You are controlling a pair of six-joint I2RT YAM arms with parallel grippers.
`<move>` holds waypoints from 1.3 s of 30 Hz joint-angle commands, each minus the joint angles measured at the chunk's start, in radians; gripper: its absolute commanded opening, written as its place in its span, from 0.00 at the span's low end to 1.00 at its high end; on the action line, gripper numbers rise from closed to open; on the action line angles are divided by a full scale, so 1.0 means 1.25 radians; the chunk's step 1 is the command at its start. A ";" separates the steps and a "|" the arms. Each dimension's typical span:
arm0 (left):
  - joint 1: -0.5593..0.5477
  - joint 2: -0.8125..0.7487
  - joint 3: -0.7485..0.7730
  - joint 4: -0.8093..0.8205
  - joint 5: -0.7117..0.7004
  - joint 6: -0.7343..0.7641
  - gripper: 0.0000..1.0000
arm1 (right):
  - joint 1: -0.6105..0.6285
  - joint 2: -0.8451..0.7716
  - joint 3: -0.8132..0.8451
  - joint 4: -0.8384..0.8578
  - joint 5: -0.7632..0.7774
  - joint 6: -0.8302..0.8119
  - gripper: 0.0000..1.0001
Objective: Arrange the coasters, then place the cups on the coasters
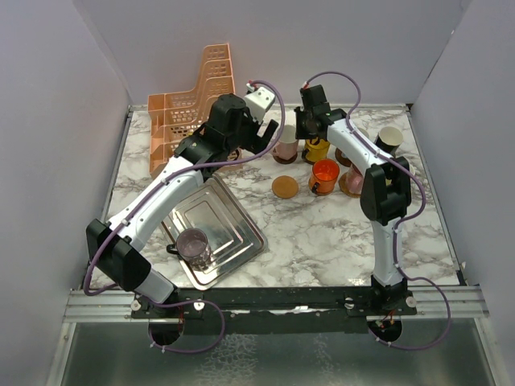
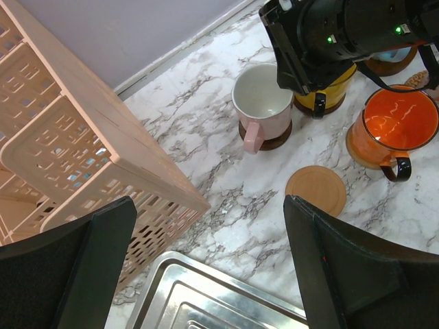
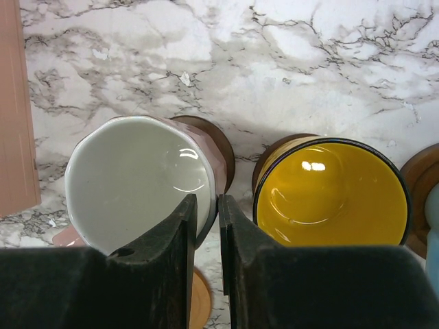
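Nearly pressed together astride the pink cup's rim, the right pincer [image 3: 208,205] hangs with the yellow cup [image 3: 329,192] right of it. Best lift straight up, not nudging the yellow cup.

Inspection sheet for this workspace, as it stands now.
Surface: marble-patterned table; no spill seen.
Job's things: pink cup on a dark coaster; yellow cup on another; orange cup on a coaster beside a bare coaster; grey-purple cup on the silver tray; white cup far right.
Clutter: peach plastic baskets at the far left corner.
Grippers: left gripper jaws wide open, empty; right gripper at the pink cup, jaws almost closed, the pink cup's rim between them.
Cables: purple cables loop along both arms; no snag seen.
Surroundings: plain walls on three sides.
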 commanded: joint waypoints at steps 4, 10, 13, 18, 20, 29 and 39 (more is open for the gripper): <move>0.006 -0.037 -0.012 0.013 0.018 0.008 0.93 | 0.004 0.030 0.034 0.026 0.010 -0.023 0.19; 0.007 -0.042 -0.017 0.013 0.019 0.009 0.93 | 0.005 0.034 0.038 0.030 0.017 -0.037 0.19; 0.007 -0.043 -0.019 0.013 0.019 0.011 0.93 | 0.005 0.034 0.040 0.032 0.023 -0.041 0.19; 0.007 -0.045 -0.026 0.014 0.019 0.014 0.93 | 0.004 0.036 0.042 0.039 0.025 -0.054 0.19; 0.007 -0.045 -0.028 0.014 0.018 0.015 0.93 | 0.004 0.038 0.044 0.039 0.020 -0.059 0.18; 0.009 -0.048 -0.032 0.014 0.018 0.017 0.93 | 0.004 0.048 0.053 0.038 0.008 -0.081 0.18; 0.011 -0.051 -0.035 0.013 0.019 0.020 0.93 | 0.004 0.052 0.058 0.045 0.001 -0.101 0.18</move>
